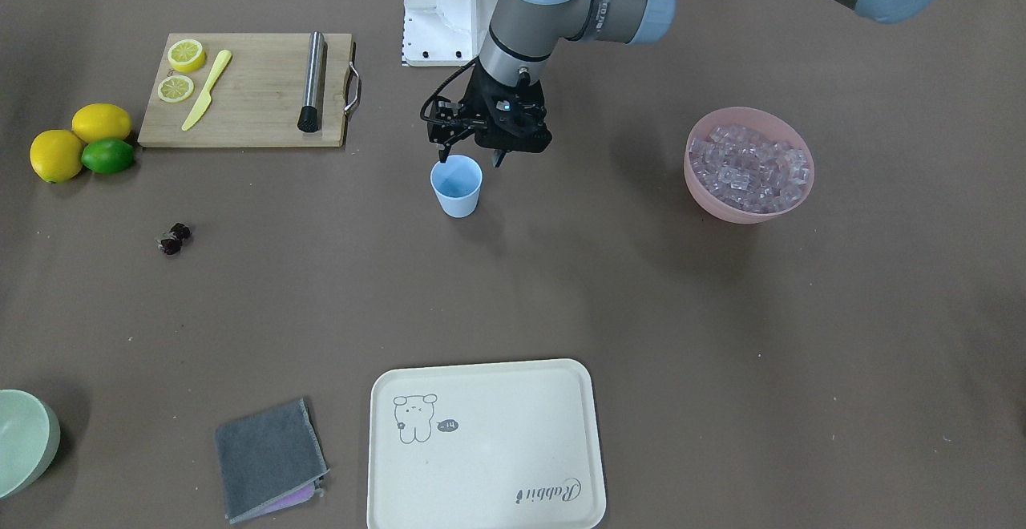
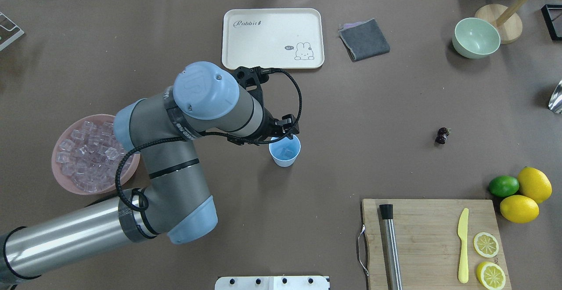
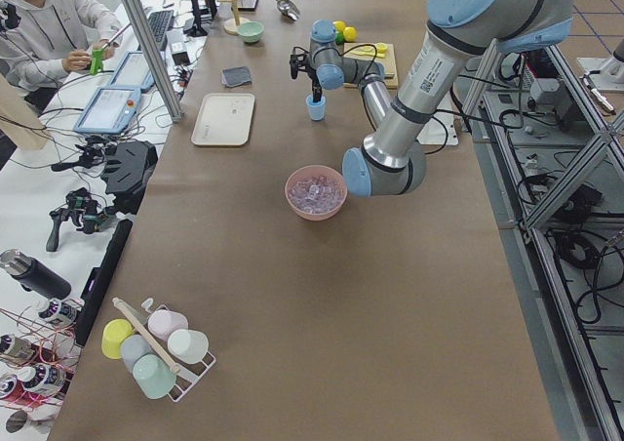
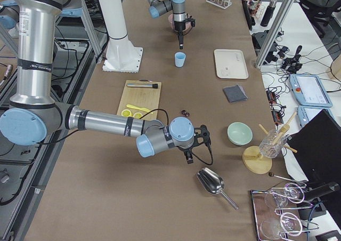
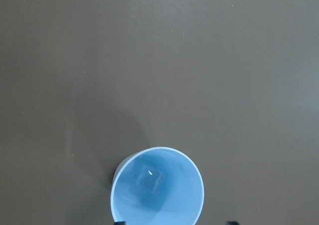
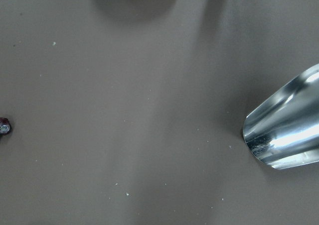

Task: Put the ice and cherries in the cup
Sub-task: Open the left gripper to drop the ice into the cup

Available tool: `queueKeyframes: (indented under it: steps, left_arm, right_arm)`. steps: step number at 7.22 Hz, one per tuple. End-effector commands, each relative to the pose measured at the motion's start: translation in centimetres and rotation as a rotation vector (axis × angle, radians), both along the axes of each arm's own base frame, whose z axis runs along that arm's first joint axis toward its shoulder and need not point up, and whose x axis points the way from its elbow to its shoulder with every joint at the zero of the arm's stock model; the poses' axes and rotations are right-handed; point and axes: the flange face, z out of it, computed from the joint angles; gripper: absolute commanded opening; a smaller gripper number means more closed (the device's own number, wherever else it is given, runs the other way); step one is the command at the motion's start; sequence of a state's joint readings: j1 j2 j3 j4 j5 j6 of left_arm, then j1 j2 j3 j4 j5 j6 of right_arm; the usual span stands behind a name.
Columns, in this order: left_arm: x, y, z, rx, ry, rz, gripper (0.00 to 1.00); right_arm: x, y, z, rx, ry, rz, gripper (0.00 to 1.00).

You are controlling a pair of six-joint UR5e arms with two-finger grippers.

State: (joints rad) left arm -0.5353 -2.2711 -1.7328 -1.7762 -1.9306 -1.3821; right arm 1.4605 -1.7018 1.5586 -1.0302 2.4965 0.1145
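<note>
The light blue cup (image 1: 457, 186) stands upright mid-table. In the left wrist view one clear ice cube (image 5: 148, 179) lies at the bottom of the cup (image 5: 157, 187). My left gripper (image 1: 469, 157) hangs just above the cup's rim, open and empty. More ice (image 1: 749, 167) fills the pink bowl (image 1: 705, 192) off to one side. The dark cherries (image 1: 173, 238) lie on the table, far from the cup. My right gripper (image 4: 190, 153) hovers low between the cherries (image 4: 185, 113) and a metal scoop; it is open.
A wooden cutting board (image 1: 256, 120) carries lemon slices, a yellow knife and a steel muddler. Two lemons and a lime (image 1: 107, 155) sit beside it. A cream tray (image 1: 481, 505), a grey cloth (image 1: 268, 457), a green bowl (image 1: 24, 441) and the scoop (image 6: 286, 135) lie around.
</note>
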Motion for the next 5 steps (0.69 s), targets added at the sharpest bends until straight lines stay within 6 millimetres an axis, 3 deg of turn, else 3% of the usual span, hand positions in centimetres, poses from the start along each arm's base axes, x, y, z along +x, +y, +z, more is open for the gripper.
queueKeyframes:
  steps: [1, 3, 4, 5]
  left_arm:
    - [-12.2, -0.4, 5.6, 0.104, -0.086, 0.069, 0.84]
    - [-18.3, 2.2, 13.6, 0.228, -0.201, 0.168, 0.84]
    - [-20.0, 2.5, 15.7, 0.26, -0.239, 0.192, 0.84]
    - [-19.9, 2.4, 16.6, 0.243, -0.253, 0.19, 0.84]
  right_arm:
    - [-0.5, -0.3, -1.2, -0.008, -0.007, 0.013, 1.0]
    - [-0.6, -0.2, -1.5, -0.006, -0.013, 0.01, 1.0]
    - [-0.8, -0.2, -1.5, -0.006, -0.014, 0.006, 1.0]
    - [-1.0, -0.2, -1.6, -0.022, -0.018, 0.012, 1.0]
